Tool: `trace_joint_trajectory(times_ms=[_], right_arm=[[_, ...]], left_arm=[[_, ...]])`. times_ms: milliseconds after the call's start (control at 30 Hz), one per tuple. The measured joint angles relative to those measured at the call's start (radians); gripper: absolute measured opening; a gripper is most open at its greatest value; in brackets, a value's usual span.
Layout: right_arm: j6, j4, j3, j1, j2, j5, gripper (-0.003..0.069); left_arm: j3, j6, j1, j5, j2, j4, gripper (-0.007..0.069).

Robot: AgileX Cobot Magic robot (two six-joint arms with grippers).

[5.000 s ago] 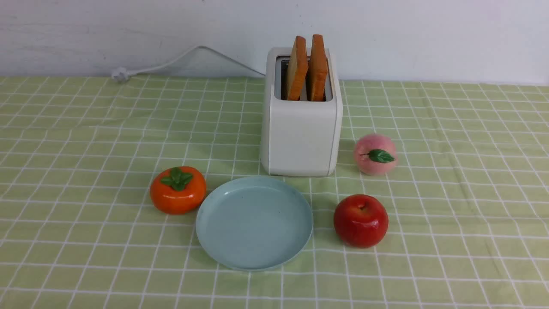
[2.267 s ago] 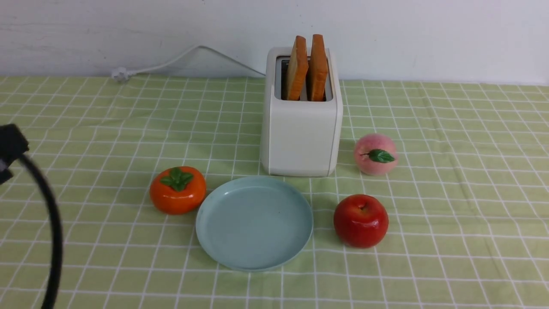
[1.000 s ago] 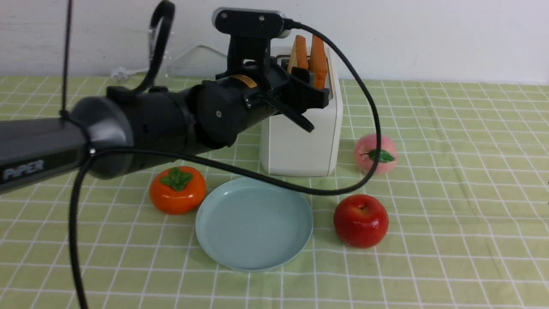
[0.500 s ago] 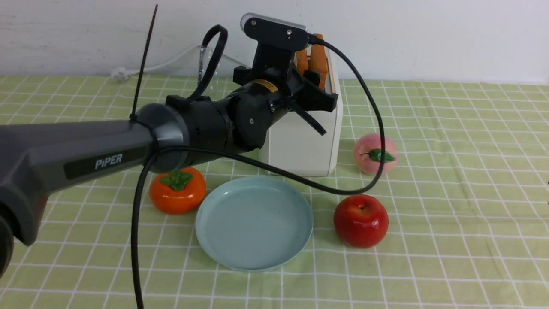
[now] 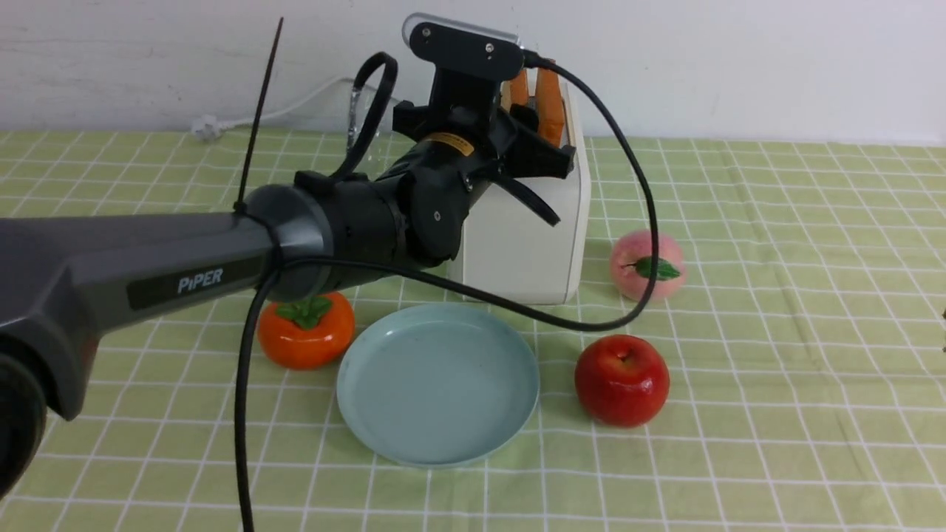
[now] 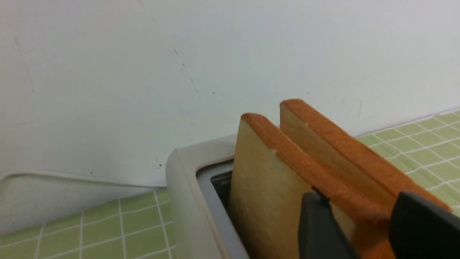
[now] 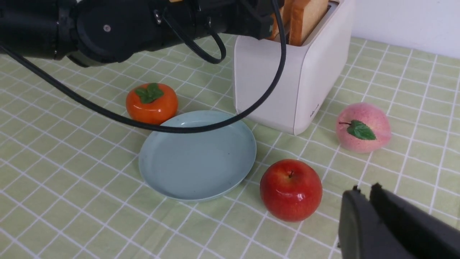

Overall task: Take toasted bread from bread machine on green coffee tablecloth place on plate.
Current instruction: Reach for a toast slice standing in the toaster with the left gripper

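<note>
Two slices of toasted bread [image 5: 549, 103] stand upright in the slots of the white bread machine [image 5: 528, 244] at the back of the green coffee tablecloth [image 5: 776, 332]. My left gripper [image 6: 359, 203] reaches over the machine's top from the left. Its jaws are closed on the near end of the left slice [image 6: 266, 187], whose orange crust shows between the two dark fingers [image 6: 318, 226]. The pale blue plate [image 5: 436, 384] lies bare in front of the machine. My right gripper [image 7: 363, 190] hovers shut over the cloth near the red apple and holds nothing.
An orange persimmon [image 5: 305, 332] touches the plate's left rim. A red apple [image 5: 621, 379] sits right of the plate and a pink peach [image 5: 647, 264] right of the machine. The left arm's black cable [image 5: 562, 325] loops over the plate's far edge. The machine's white cord [image 5: 295, 107] runs along the wall.
My left arm swept in from the left and rose to the machine's top. Over the last second its jaws came round the left slice and narrowed. Toast, plate and fruits have not moved.
</note>
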Motion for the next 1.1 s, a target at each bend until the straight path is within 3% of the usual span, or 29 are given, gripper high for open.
trace_joint_trajectory(times_ms=[333, 833, 1100], right_arm=[[0.000, 0.001, 0.000, 0.000, 0.000, 0.000, 0.0064], [0.000, 0.002, 0.000, 0.000, 0.000, 0.000, 0.0067], [0.000, 0.009, 0.000, 0.000, 0.000, 0.000, 0.0071]], left_arm=[[-0.005, -0.081, 0.000, 0.003, 0.010, 0.070, 0.0277], [-0.077, -0.011, 0.034, 0.029, 0.070, -0.016, 0.0267], [-0.077, 0.005, 0.038, 0.037, 0.070, -0.027, 0.0128]])
